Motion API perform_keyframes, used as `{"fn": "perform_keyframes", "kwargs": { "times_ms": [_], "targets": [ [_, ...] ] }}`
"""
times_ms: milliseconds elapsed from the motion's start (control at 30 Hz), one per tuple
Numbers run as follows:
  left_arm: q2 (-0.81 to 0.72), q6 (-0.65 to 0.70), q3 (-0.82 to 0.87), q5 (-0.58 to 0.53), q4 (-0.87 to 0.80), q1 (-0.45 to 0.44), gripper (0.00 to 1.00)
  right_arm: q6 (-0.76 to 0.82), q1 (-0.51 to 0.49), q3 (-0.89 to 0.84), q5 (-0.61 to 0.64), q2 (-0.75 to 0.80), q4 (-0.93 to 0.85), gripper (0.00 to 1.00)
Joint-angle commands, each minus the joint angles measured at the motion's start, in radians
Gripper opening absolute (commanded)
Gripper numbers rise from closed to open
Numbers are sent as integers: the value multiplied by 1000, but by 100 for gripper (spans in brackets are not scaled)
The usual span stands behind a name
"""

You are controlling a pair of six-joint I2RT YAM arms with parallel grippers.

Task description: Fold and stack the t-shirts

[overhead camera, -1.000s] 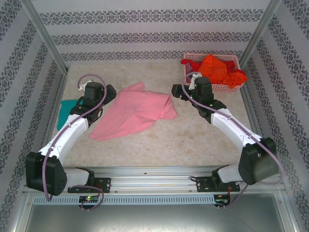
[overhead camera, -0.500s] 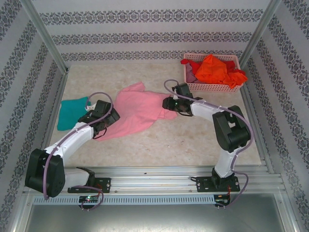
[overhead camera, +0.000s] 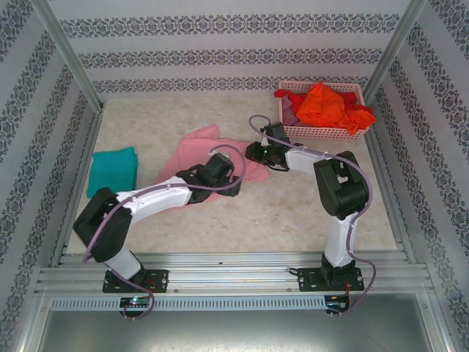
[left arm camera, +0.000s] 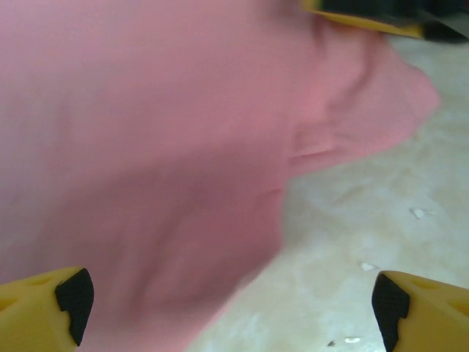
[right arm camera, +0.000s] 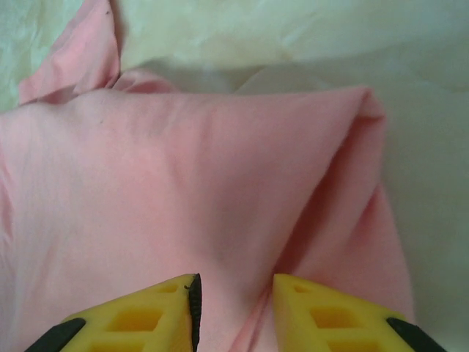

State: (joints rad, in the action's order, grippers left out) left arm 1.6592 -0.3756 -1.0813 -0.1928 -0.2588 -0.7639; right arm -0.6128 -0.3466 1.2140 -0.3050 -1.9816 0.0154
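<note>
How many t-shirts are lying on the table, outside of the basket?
2. The pink t-shirt lies spread in the middle; the teal t-shirt lies folded near the left edge. More are piled in the basket, and some there may be hidden.

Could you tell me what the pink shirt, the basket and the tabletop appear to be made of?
Pink shirt: soft matte cloth, probably cotton knit; it creases and folds limply. Basket: pink, seemingly moulded plastic; rigid lattice walls. Tabletop: smooth, mottled beige, stone-like look; could be laminate or printed sheet.
</note>
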Motion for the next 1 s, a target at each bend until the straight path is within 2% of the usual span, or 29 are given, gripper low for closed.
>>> {"fn": "perform_keyframes", "kwargs": {
  "times_ms": [0,67,233,400,500,667,833,967],
  "targets": [
    [98,270,-89,-79,-82,-34,100,-23,25,-40,-22,21,27,31],
    [161,333,-135,-136,-136,-51,99,-26,31,-53,-28,28,34,31],
    [258,366,-189,-336,-257,-53,92,-31,43,-72,-29,46,46,31],
    [238,314,-147,-388,-273,-27,83,-28,49,-69,-41,50,50,31],
    [208,277,-139,-417,-289,-20,61,-25,47,-62,-52,46,50,31],
    [146,224,-104,-440,-303,-7,37,-28,26,-50,-59,38,56,31],
    [93,182,-52,-454,-312,30,19,-55,-5,-54,-37,53,97,31],
    [28,170,-28,-458,-313,60,5,-74,-32,-100,33,102,152,31]
  ]
}}
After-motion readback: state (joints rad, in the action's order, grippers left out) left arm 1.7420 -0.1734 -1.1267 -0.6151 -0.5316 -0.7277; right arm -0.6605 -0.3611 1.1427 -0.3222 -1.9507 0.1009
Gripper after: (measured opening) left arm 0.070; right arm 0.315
